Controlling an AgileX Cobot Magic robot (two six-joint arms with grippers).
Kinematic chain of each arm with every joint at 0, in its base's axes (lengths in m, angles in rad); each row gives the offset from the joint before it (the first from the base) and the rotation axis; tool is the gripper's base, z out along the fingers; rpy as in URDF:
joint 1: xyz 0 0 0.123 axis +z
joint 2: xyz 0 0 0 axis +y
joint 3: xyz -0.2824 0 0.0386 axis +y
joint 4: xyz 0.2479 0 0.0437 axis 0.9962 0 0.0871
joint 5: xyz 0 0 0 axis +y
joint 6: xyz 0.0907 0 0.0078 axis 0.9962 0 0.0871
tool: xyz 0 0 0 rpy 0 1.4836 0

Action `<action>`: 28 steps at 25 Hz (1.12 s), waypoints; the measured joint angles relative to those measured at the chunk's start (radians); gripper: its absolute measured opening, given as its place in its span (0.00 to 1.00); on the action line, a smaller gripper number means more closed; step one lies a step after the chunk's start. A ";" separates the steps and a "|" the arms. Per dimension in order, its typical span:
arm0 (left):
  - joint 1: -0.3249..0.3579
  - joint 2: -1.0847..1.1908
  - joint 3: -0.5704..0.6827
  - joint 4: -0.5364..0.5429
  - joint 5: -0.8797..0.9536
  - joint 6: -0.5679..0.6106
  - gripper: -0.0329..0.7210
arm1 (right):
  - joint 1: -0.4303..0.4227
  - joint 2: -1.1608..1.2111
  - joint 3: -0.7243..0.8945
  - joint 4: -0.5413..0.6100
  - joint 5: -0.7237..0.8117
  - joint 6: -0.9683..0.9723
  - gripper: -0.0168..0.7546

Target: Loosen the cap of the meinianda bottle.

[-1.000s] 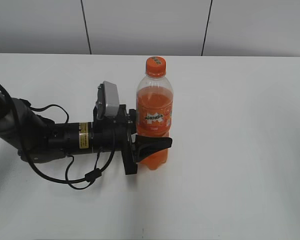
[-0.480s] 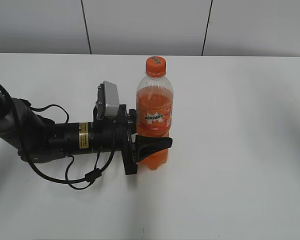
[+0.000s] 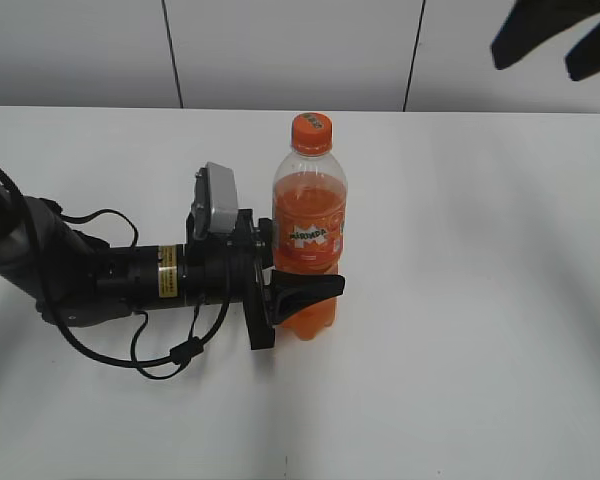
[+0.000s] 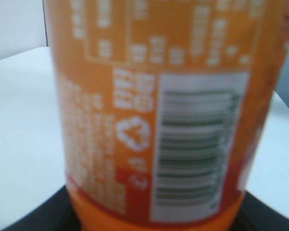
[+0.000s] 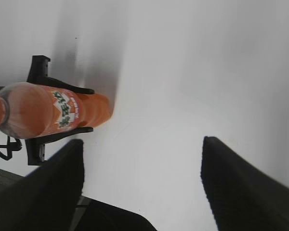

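One bottle, the meinianda bottle (image 3: pixel 309 235), is stood upright near the middle of the white table (image 3: pixel 480 300), filled with orange drink and wrapped by an orange label around its middle. Its cap (image 3: pixel 312 130) is seated on the neck, orange with a small green mark on top. Low on the bottle's body, below the label, the left gripper (image 3: pixel 305 292) is clamped from the left, one black finger being seen across the front of the bottle and the other hidden behind it. The left arm is laid almost flat along the tabletop, with black cables looped beside it. In the left wrist view the label's back, with a barcode and small print, fills the frame and is blurred, so the print cannot be read.

The right gripper (image 3: pixel 558 40) is held high at the upper right of the exterior view, well apart from the bottle; its two dark fingers (image 5: pixel 241 187) are spread wide in the right wrist view, nothing between them. Behind the table a pale wall divided by dark vertical seams is seen.
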 joint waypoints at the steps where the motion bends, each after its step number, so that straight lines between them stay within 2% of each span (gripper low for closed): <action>1: 0.000 0.000 0.000 0.000 0.000 0.000 0.55 | 0.025 0.018 -0.023 -0.005 0.000 0.006 0.75; 4: 0.000 0.000 0.000 0.000 0.000 0.000 0.55 | 0.100 0.076 -0.096 -0.018 0.001 0.032 0.75; 11: 0.000 0.000 0.000 0.001 0.000 0.000 0.55 | 0.214 0.178 -0.177 -0.022 0.001 0.073 0.75; 22: -0.002 0.003 0.000 0.001 -0.003 0.002 0.55 | 0.334 0.276 -0.247 -0.023 0.004 0.095 0.75; 28: -0.002 0.005 0.000 0.001 -0.003 0.003 0.55 | 0.354 0.292 -0.266 -0.044 0.003 0.104 0.75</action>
